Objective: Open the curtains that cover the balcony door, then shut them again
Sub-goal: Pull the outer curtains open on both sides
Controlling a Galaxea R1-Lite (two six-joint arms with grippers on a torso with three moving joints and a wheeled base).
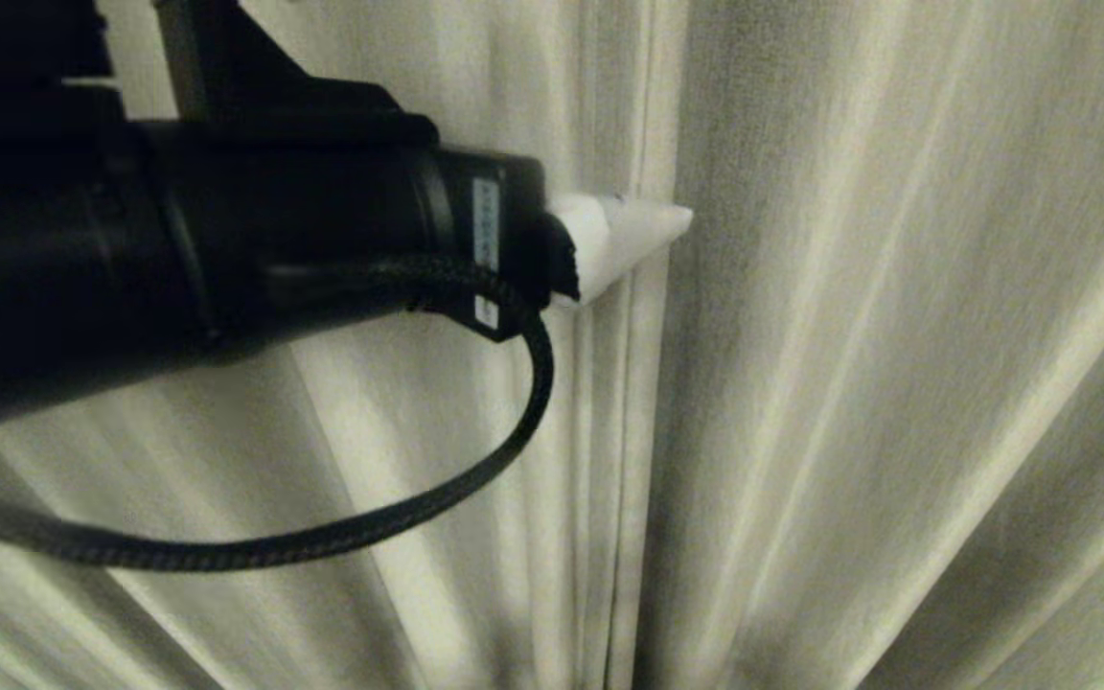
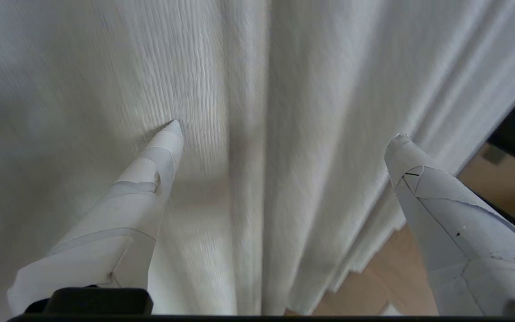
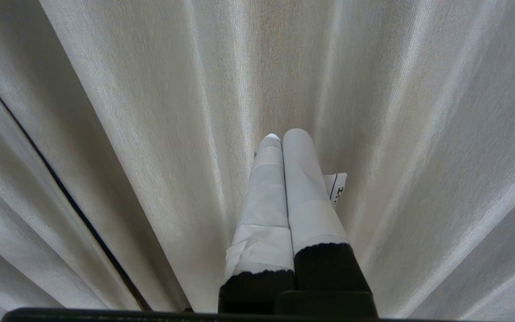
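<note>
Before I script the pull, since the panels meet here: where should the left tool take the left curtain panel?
Grip the left curtain panel at its hemmed vertical edge, probably coming straight on from the room side. That edge hangs as a firm straight strip at the seam with the right panel, and the open left tool already straddles a pleat there.

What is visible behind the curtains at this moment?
Almost nothing. The curtains hang closed, so the balcony door is covered. Only a thin dark gap shows between the panels, and wooden floor beside one edge. The left gripper is open.
</note>
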